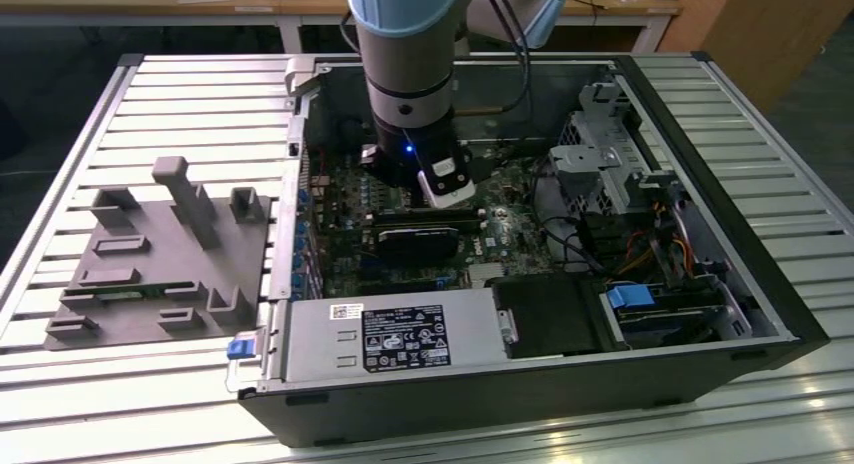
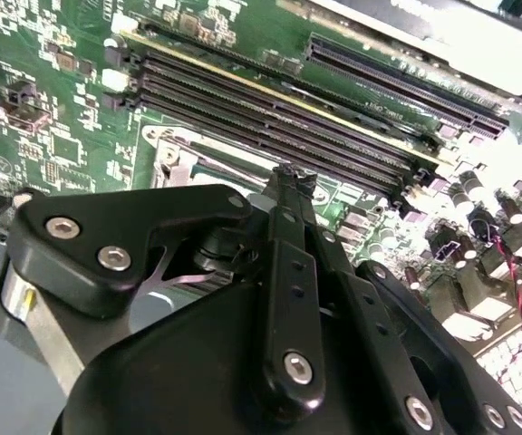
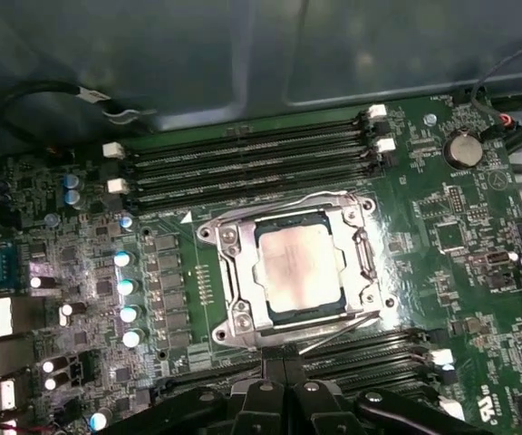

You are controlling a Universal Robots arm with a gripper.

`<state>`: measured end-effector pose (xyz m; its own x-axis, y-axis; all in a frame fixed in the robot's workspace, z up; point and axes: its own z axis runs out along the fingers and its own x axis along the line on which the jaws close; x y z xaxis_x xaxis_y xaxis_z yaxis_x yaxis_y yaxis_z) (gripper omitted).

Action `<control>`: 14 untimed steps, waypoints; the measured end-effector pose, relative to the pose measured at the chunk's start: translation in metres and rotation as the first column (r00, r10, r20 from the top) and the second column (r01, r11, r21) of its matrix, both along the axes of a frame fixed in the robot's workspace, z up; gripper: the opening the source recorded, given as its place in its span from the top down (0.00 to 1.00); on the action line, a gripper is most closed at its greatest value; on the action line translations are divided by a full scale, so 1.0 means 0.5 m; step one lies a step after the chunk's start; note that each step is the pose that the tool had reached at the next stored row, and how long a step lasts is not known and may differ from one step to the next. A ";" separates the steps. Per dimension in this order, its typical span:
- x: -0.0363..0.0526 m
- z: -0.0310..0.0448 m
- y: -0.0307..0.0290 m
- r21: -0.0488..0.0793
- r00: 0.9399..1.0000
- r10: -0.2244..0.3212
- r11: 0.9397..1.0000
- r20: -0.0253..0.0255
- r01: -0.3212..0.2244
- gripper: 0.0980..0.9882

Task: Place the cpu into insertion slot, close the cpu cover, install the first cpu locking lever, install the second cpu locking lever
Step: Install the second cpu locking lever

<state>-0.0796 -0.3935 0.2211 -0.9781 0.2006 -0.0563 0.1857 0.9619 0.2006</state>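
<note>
- One chip, the cpu [image 3: 299,265], sits flat inside the insertion slot [image 3: 243,313], its pale silvery top facing up, just ahead of the fingers [image 3: 284,399].
- Down over it lies the cpu cover [image 3: 236,272], the square window framing the chip, so the placing and the closing look done.
- Along the socket edge nearest the fingers, a thin locking lever [image 3: 338,331] runs at a slant, apparently not tucked under its catch; I judge this is the part being worked.
- Fingers are drawn together to a narrow tip with nothing between them, a pose that suits pushing a thin wire lever rather than gripping.
- In the second wrist view that closed tip [image 2: 293,181] hangs right at the socket's rim, with memory slots [image 2: 270,113] lying just beyond.
- Further out, the dark green motherboard [image 3: 460,217] lies flat in the open computer case [image 1: 747,284], so the arm [image 1: 407,74] reaches straight down.
- Beside the case on the slatted desk [image 1: 160,94], a grey fixture [image 1: 160,264] rests well away from the fingers.
</note>
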 end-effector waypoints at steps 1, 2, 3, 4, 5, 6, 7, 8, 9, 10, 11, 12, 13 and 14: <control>-0.002 -0.001 -0.001 0.007 1.000 0.001 1.000 0.001 -0.001 0.99; -0.003 -0.001 -0.003 0.013 1.000 0.001 1.000 0.002 -0.001 0.99; -0.005 -0.002 -0.005 0.019 1.000 0.001 1.000 0.002 -0.001 0.99; -0.006 -0.002 -0.008 0.023 1.000 0.002 1.000 0.003 -0.002 0.99; -0.007 -0.002 -0.012 0.027 1.000 0.002 1.000 0.003 -0.002 0.99; -0.008 -0.003 -0.016 0.031 1.000 0.002 1.000 0.003 -0.002 0.99; -0.009 -0.003 -0.020 0.035 1.000 0.002 0.999 0.003 -0.002 0.99; -0.011 -0.004 -0.022 0.041 1.000 0.002 0.999 0.003 -0.003 0.99; -0.012 -0.005 -0.024 0.046 1.000 0.003 0.999 0.003 -0.003 0.99; -0.013 -0.007 -0.026 0.052 1.000 0.003 0.999 0.003 -0.003 0.99; -0.014 -0.009 -0.027 0.056 1.000 0.003 0.998 0.003 -0.003 0.99; -0.015 -0.011 -0.027 0.059 1.000 0.003 0.998 0.003 -0.003 0.99; -0.016 -0.013 -0.028 0.063 1.000 0.003 0.998 0.003 -0.003 0.99; -0.017 -0.015 -0.028 0.065 1.000 0.003 0.998 0.004 -0.003 0.99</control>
<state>-0.0880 -0.4074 0.2134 -0.9786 0.2007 -0.0466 0.1817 0.9473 0.2638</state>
